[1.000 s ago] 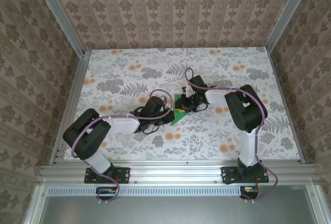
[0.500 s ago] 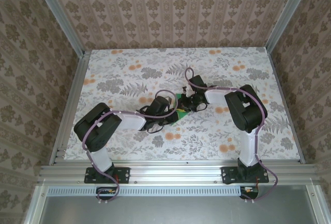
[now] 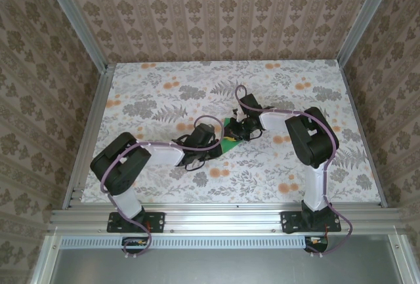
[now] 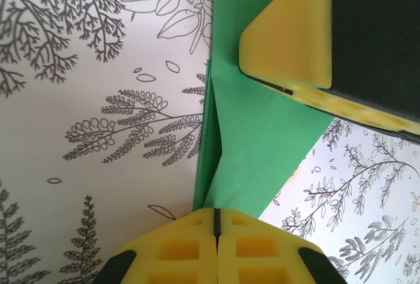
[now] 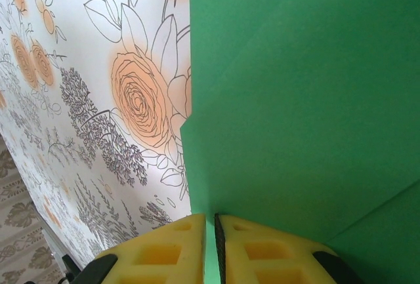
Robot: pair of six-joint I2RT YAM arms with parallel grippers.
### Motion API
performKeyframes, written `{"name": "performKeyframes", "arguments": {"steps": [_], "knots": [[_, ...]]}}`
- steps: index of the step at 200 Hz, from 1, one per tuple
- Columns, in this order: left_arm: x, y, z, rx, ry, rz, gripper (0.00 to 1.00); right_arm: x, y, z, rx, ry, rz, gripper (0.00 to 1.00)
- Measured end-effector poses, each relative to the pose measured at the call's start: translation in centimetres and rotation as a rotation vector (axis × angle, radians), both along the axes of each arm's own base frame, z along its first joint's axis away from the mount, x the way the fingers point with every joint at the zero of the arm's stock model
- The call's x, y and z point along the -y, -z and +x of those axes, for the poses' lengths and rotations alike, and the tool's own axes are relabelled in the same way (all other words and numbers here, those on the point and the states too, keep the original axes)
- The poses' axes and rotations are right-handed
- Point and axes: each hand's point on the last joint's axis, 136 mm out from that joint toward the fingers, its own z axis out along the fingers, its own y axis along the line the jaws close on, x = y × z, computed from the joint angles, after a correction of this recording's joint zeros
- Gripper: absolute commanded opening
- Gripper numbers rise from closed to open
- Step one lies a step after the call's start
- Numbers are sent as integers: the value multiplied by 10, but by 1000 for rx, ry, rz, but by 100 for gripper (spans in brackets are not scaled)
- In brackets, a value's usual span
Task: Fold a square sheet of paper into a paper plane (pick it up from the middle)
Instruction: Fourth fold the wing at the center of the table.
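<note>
From above, found left gripper [image 3: 218, 144] and right gripper [image 3: 236, 132] nose to nose over the green sheet [image 3: 228, 142]. Left wrist: saw it shut tight, raised fold [image 4: 211, 120] at its tips; needed pressing straight along. Right wrist: saw it slightly open at the sheet's edge; needed steadiness.

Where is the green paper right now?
In the top view the green paper sits mid-table, under the left gripper and right gripper.
</note>
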Motion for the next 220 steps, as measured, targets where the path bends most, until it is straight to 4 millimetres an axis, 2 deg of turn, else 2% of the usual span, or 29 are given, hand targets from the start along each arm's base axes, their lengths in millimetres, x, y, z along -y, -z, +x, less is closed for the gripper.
{"name": "performKeyframes", "arguments": {"steps": [45,76,104,131,158,183,220], "knots": [[0,0,-6,9,18,17,6,0,0,0,-15,9,-4,17],[-8,-1,-12,6,22,49,7,0,0,1,-20,11,-6,17],[-13,-13,-15,20,33,55,9,0,0,1,-18,12,-7,17],[-4,-28,-11,52,50,6,9,0,0,1,-19,12,-7,17],[16,-37,-2,60,74,-40,8,0,0,1,-21,12,-7,17],[30,-30,7,52,84,-52,7,0,1,1,-22,12,-8,17],[26,-11,9,11,68,-24,7,0,1,1,-26,12,-9,17]]}}
